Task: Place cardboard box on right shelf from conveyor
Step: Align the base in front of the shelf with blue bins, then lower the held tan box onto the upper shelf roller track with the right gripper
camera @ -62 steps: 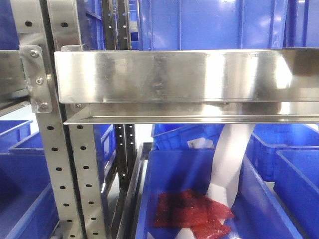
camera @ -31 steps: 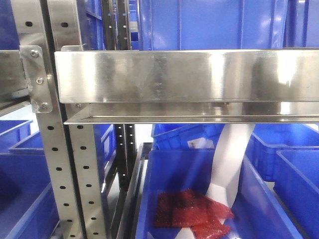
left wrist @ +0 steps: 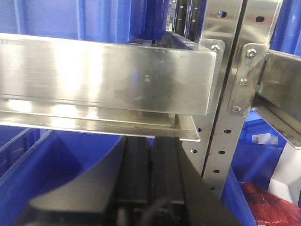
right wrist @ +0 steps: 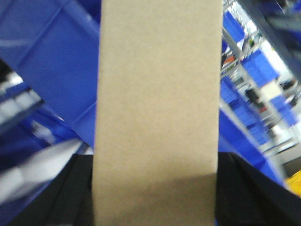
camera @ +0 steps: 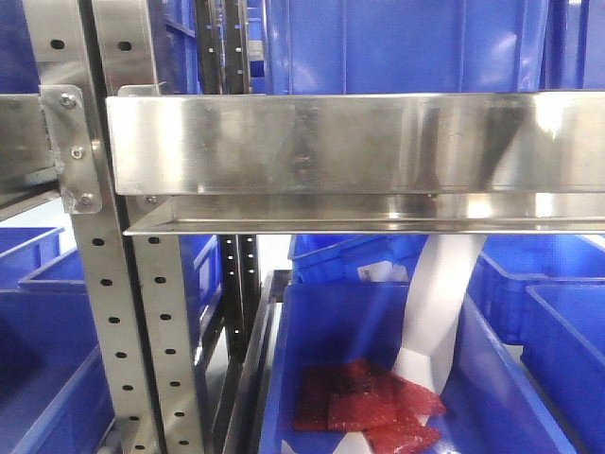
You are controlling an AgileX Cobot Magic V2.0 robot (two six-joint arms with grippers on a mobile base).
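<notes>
At far left of the front view, a stub of the neighbouring shelf level (camera: 19, 142), bolted to twin perforated uprights (camera: 104, 303). Right of those, the right shelf (camera: 350, 142): shiny broad front lip running off the right edge, upper blue bins (camera: 406, 43) standing on it. Underneath, a lower blue bin (camera: 312, 322) with red packets (camera: 364, 407) on its floor and a white strip (camera: 440, 303) slanting down into it from under the lip.

Seen from the left wrist, the neighbouring shelf level's lip broad across the left, the uprights to its right, then one end of the right shelf at the far right edge, red packets low in that corner. Below centre, the left end effector (left wrist: 150, 146): black fingers (left wrist: 134, 165) pressed side by side with only a thin seam between, clenched on nothing, lying beneath the lip and above a left-hand bin (left wrist: 47, 169).

Seen from the right wrist, the cardboard box (right wrist: 157, 113) filling the middle from top edge to bottom edge, upright, plain tan face toward the lens. Right end effector (right wrist: 155, 202) grasping it, black jaw parts showing on either side of the box's lower end. Blurred bins (right wrist: 47, 70) behind on both sides. Box therefore up in the grip, resting on no surface in view; nearness to the right shelf not tellable from these views.
</notes>
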